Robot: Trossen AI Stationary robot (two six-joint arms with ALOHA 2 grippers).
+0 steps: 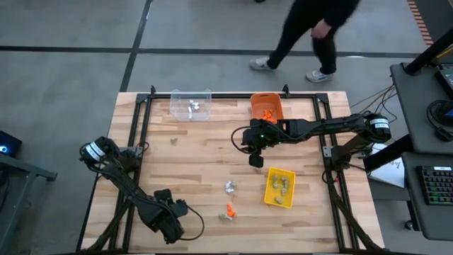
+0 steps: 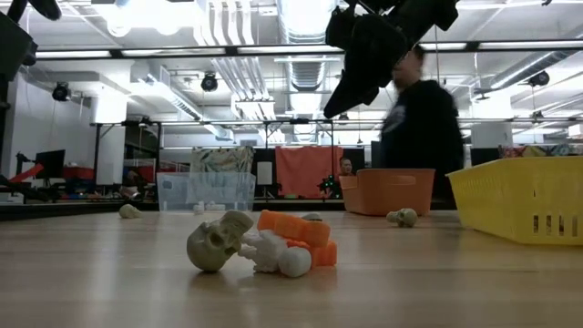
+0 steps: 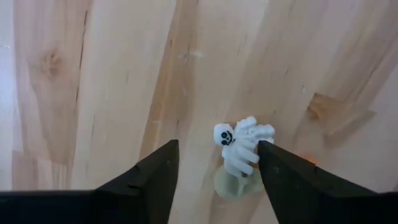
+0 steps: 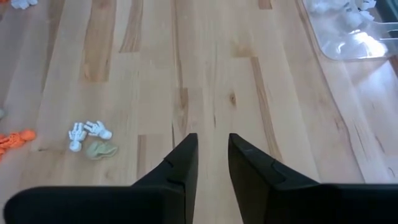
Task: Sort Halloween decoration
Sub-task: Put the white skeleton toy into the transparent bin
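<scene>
The Halloween decoration is a scatter of tiny trinkets on the wooden table. A white skeleton [image 3: 239, 146] lies on a tan piece [image 3: 231, 183], beside an orange trinket [image 1: 228, 210] near the front edge. In the low view this pile shows as a tan skull [image 2: 217, 243], a white figure [image 2: 278, 255] and an orange one [image 2: 296, 232]. A silvery group [image 1: 230, 187] lies a little farther back. My left gripper [image 3: 217, 144] hangs open, pointing down above the skeleton without touching it. My right gripper [image 4: 213, 137] hovers mid-table, narrowly open and holding nothing.
A clear bin [image 1: 191, 105] and an orange bin [image 1: 267, 106] stand at the far edge, and a yellow bin [image 1: 279, 188] stands near the right side, each holding trinkets. One tan trinket [image 1: 173, 140] lies alone at mid-left. A person [image 1: 311, 35] walks past beyond the far edge.
</scene>
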